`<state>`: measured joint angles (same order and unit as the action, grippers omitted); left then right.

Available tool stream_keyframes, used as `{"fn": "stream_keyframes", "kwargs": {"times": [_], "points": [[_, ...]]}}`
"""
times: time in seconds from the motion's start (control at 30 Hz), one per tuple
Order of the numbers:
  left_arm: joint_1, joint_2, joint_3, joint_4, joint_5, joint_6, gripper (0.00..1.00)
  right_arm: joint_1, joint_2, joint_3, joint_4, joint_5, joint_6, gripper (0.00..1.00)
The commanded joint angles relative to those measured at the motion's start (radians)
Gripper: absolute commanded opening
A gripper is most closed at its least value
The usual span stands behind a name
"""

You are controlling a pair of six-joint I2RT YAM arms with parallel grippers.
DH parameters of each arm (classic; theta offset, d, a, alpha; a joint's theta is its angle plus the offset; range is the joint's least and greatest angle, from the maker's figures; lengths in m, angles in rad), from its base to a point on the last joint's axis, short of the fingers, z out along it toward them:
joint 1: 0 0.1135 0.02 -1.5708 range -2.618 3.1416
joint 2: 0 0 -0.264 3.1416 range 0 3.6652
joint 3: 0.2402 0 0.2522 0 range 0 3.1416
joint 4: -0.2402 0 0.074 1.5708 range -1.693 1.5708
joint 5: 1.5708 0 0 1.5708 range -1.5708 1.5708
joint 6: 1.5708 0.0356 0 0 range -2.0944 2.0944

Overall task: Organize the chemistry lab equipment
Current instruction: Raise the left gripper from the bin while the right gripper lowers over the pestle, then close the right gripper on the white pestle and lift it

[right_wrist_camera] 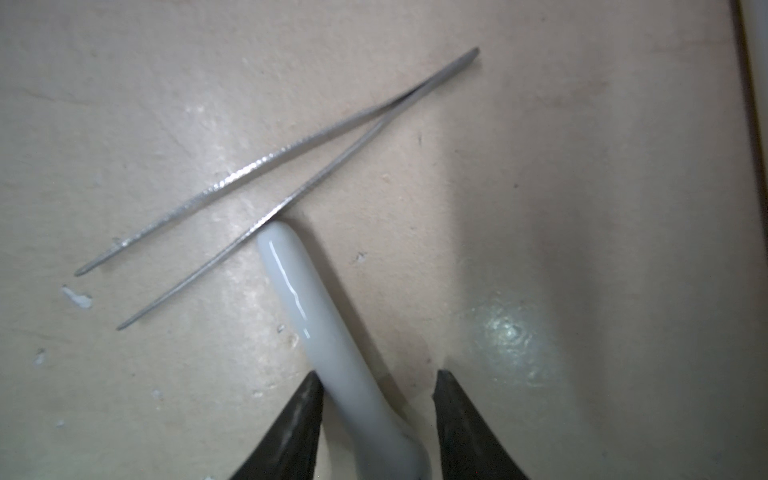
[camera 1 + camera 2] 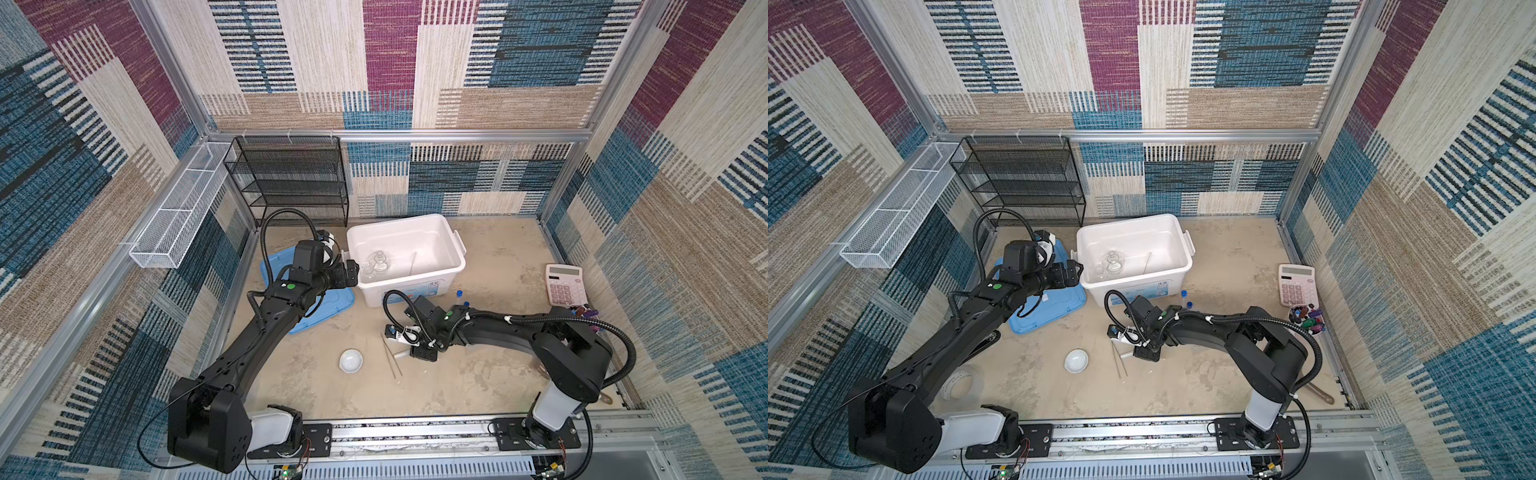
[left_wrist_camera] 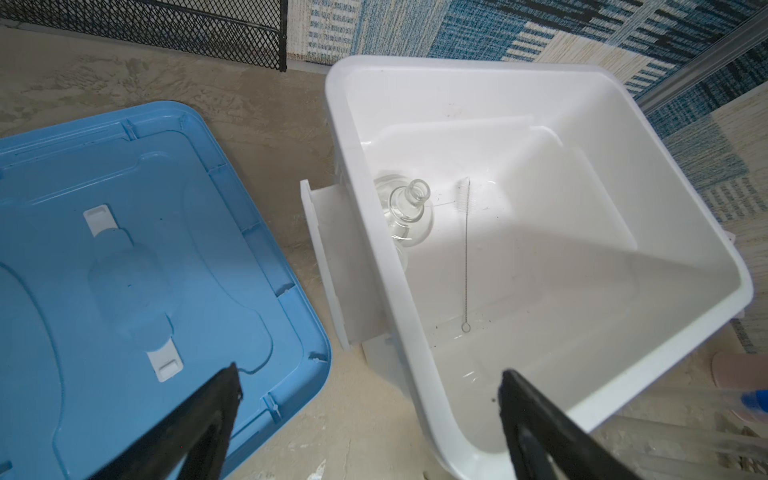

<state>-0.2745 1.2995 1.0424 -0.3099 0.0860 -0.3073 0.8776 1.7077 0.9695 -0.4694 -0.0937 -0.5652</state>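
We are grabbing the smooth white ceramic pestle (image 1: 307,307) toward the worktop's front edge. Our right gripper (image 1: 378,374) sits spread around it, not pinching yet. Next we should squeeze, then lift.

White bin (image 3: 519,95), sky-blue lid (image 3: 145,270), glossy white pestle (image 1: 328,345), silver tweezers (image 1: 432,75), white bowl (image 2: 351,360), pink calculator (image 2: 566,286), black mesh rack (image 2: 291,178); walls (image 2: 498,62) in striped blue, maroon and beige patchwork.

free: white bin's (image 2: 434,253) right half | blocked: tweezers (image 1: 249,168) touch pestle (image 1: 307,316) tip | lid (image 2: 332,305) left of bin
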Motion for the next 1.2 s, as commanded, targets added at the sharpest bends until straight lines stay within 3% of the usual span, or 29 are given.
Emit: {"fn": "stream_keyframes", "kwargs": {"times": [0.0, 0.27, 1.17], "points": [[0.001, -0.002, -0.002, 0.020, 0.017, -0.029, 0.99, 0.002, 0.003, -0.002, 0.011, 0.040, -0.009, 0.47], [0.001, -0.004, -0.015, 0.024, 0.021, -0.041, 0.99, 0.001, 0.046, 0.031, 0.008, 0.091, 0.006, 0.39], [0.002, -0.012, -0.048, 0.034, 0.024, -0.065, 0.99, -0.002, 0.066, 0.061, 0.038, 0.046, 0.062, 0.21]]}}
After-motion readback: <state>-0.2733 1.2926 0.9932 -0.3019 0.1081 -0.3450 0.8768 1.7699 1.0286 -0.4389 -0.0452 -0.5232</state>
